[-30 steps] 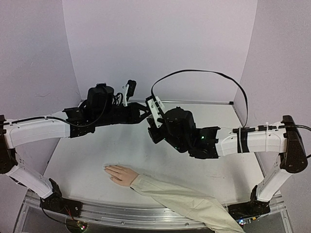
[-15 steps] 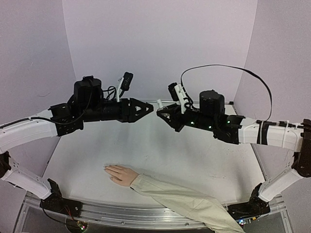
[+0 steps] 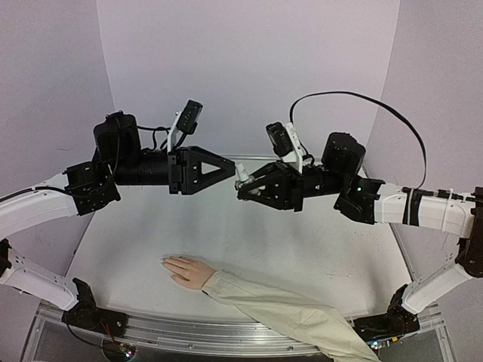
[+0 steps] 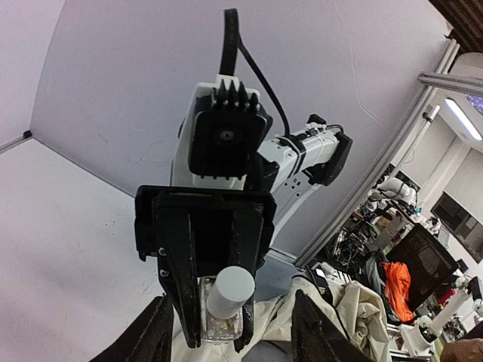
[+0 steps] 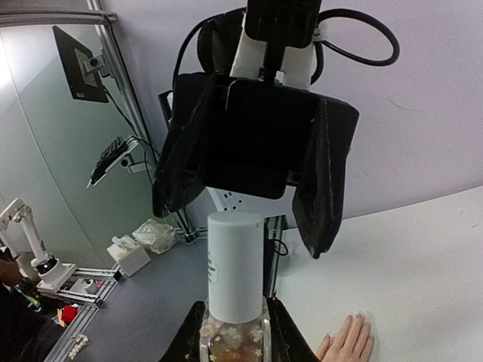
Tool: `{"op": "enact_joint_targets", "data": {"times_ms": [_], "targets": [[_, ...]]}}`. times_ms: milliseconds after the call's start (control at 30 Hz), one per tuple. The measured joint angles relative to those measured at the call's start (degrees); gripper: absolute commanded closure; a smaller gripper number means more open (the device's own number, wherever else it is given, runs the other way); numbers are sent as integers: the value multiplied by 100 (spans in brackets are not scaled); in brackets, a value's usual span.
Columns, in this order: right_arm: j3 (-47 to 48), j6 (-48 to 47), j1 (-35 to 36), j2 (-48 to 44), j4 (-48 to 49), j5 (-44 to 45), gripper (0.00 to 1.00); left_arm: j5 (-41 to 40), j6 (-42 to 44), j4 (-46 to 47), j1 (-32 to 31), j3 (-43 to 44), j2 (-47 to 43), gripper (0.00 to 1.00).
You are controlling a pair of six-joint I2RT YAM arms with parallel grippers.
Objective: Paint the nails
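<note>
Your right gripper (image 3: 247,183) is clenched on a small clear bottle (image 5: 234,337). Its two fingers (image 5: 283,341) press the glass from either side, and the white cap (image 5: 235,265) sticks out past the tips. Your left gripper (image 3: 229,167) faces it head-on, released, jaws spread with nothing held. In the right wrist view its dark fingers (image 5: 323,177) stand to either side of the cap, which lines up with the gap between them, and neither finger touches it. In the left wrist view you look almost straight at the end of the cap, with your own left fingers at the bottom edge on both sides. The two grippers meet in mid-air above the far half of the white table (image 3: 324,256), tips close together.

The nails (image 3: 165,262) are well below, nearer to the arm bases, on the fingertips of the mannequin hand (image 3: 189,270). The hand lies flat on the table with its fingers pointing left. At this size you cannot tell the nails from the skin. A beige sleeve (image 3: 290,315) runs from the wrist toward the right arm's base and over the table's near edge.
</note>
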Motion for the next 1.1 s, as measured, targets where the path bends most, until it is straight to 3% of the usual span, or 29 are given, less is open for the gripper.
{"op": "enact_joint_targets", "data": {"times_ms": [200, 333, 467, 633, 767, 867, 1100], "targets": [[0, 330, 0, 2, 269, -282, 100, 232, -9, 170, -179, 7, 238, 51], [0, 409, 0, 4, 337, -330, 100, 310, -20, 227, -240, 28, 409, 61], [-4, 424, -7, 9, 367, -426, 100, 313, -22, 267, -243, 63, 474, 63], [-7, 422, -20, 11, 450, -463, 100, 319, -11, 236, -243, 162, 527, 62], [-7, 417, -35, 20, 485, -474, 100, 321, 13, 254, -245, 256, 601, 51], [-33, 400, -31, 55, 483, -472, 100, 319, 31, 264, -247, 313, 643, 50], [-92, 350, -31, 76, 459, -452, 100, 286, 79, 284, -249, 326, 643, 78]]}}
